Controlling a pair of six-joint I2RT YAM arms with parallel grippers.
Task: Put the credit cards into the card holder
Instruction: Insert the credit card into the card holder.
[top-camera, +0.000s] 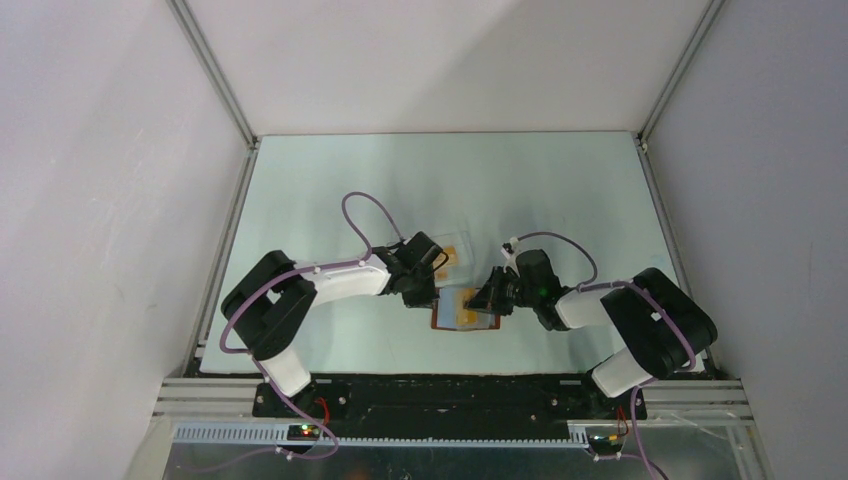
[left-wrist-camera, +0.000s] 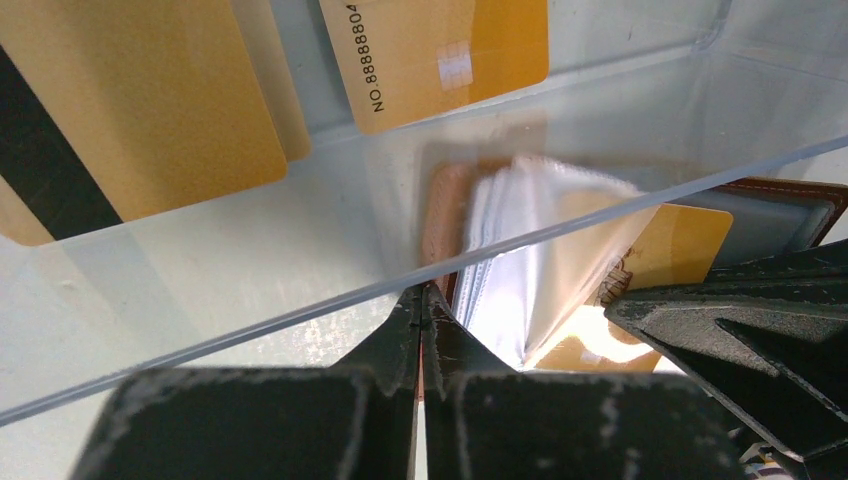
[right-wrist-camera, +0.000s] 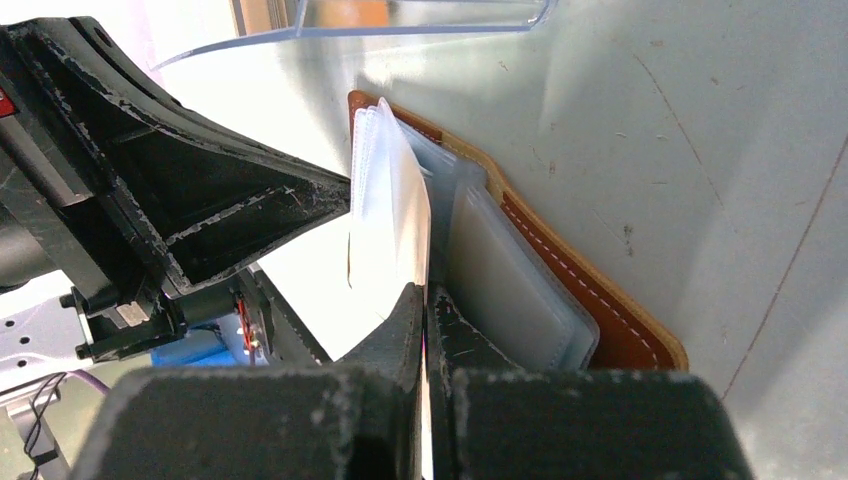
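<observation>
Top external, arms bent inward, left pincer (top-camera: 421, 293) and right pincer (top-camera: 487, 299) closed, at card holder (top-camera: 464, 318).

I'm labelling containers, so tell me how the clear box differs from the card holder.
The clear box is see-through rigid plastic; the card holder is brown stitched leather with thin sleeves. The box holds credit cards lying loose; the holder lies open with a card showing among its sleeves. Both sit on the table and hold orange-gold cards.
</observation>
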